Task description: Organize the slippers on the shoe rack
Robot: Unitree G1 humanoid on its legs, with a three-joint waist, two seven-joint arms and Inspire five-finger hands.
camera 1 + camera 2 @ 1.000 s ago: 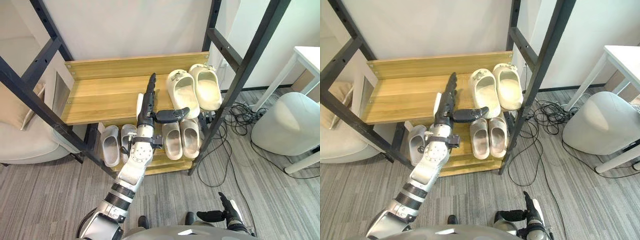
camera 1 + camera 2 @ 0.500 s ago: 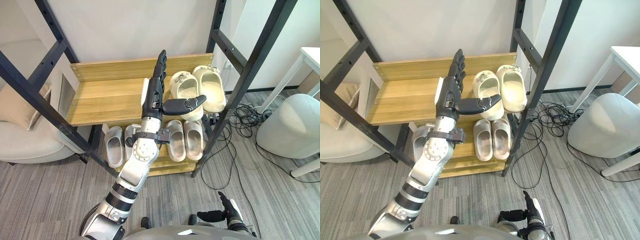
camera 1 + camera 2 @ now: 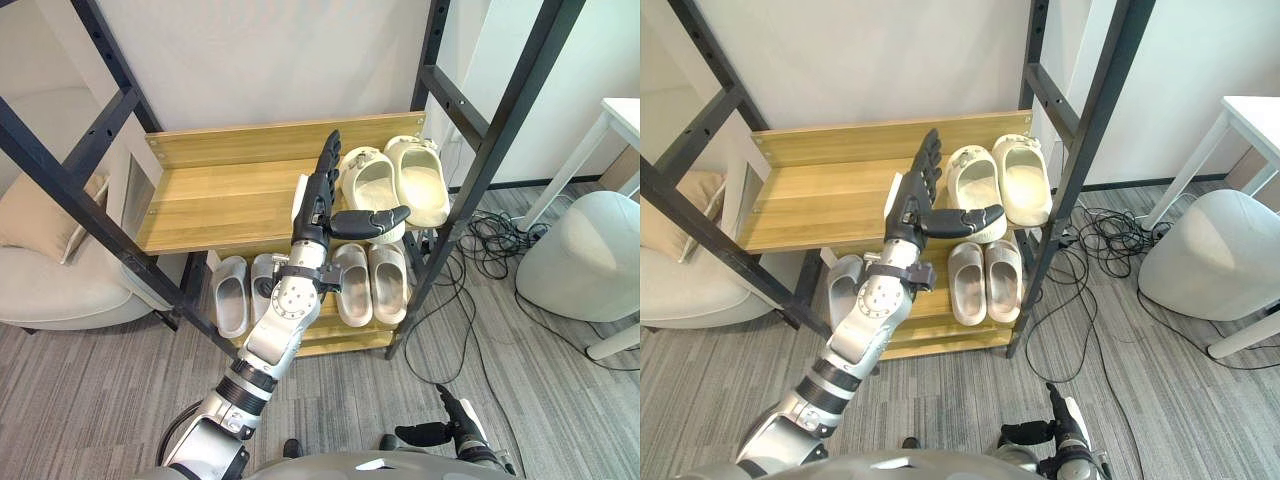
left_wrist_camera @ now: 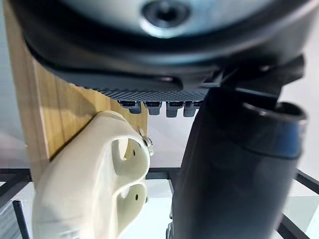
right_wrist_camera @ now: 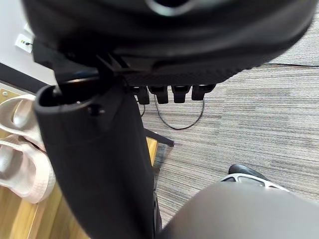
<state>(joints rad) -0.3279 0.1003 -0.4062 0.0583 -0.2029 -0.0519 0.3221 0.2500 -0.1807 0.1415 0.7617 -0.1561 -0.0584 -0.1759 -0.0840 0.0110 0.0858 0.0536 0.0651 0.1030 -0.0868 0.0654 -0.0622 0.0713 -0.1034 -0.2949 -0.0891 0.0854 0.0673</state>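
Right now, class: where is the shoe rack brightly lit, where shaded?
Left eye view: the cream foam slippers on the upper wooden shelf are evenly lit, without glare; right eye view: the pale grey slippers below look dimmer.

Head stereo overlooks shoe rack (image 3: 220, 200); wrist cams close

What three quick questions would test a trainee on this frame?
1. True or false: the cream slippers sit on the upper shelf.
2. The left hand, raised over that shelf, is: A) open, B) shut on a slipper, C) shut and empty.
3. Fill in: the lower shelf holds ___ pairs of slippers.
Key: 1 true; 2 A; 3 two.
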